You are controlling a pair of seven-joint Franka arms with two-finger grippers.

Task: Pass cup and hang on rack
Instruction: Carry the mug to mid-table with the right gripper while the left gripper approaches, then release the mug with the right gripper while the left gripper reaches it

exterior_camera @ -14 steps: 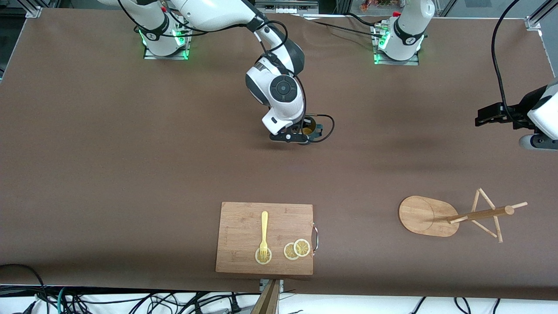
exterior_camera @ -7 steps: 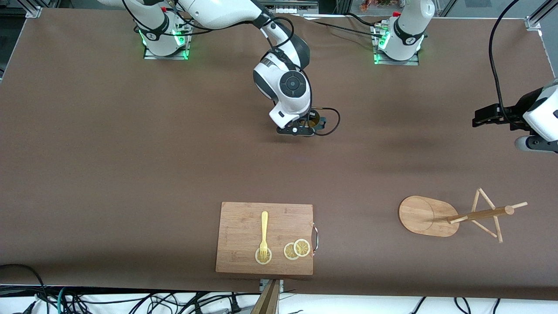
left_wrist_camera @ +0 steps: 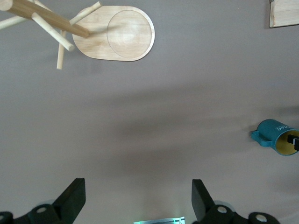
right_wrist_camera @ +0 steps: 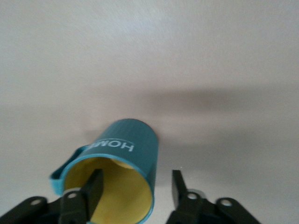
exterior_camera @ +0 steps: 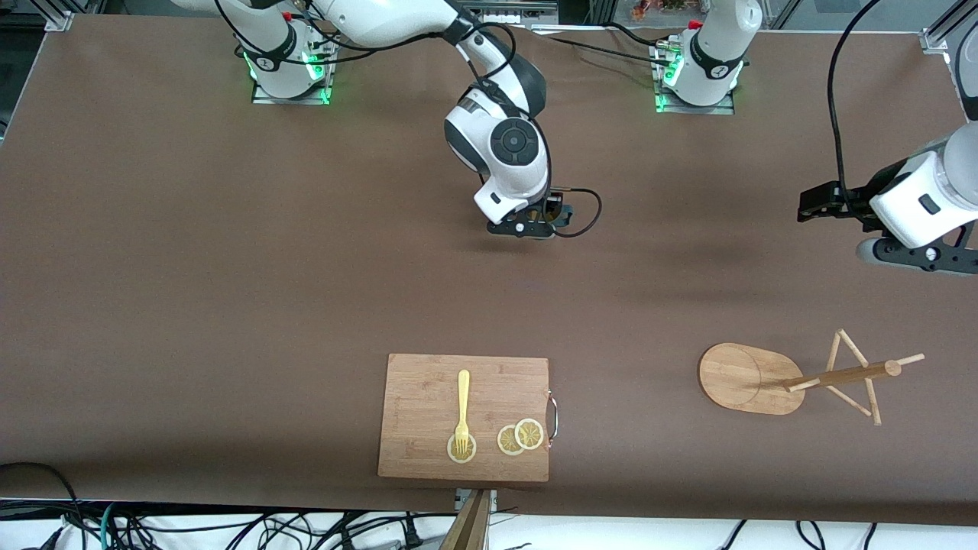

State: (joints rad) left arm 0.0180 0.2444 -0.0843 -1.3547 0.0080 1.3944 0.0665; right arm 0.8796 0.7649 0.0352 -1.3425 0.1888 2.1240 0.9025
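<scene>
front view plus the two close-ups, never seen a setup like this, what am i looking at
Two white robot arms stand at a brown table. The front view looks down from across it; the other two come from cameras on each arm's wrist. The right gripper is at the small dark teal-blue mug mid-table, jaws open astride its wall, not gripping. The left gripper is moving inward over the left arm's end, jaws open, empty. Nearer the front camera stand a light wooden mug tree and a rectangular bamboo cutting board bearing a yellow fork and lemon slices.
</scene>
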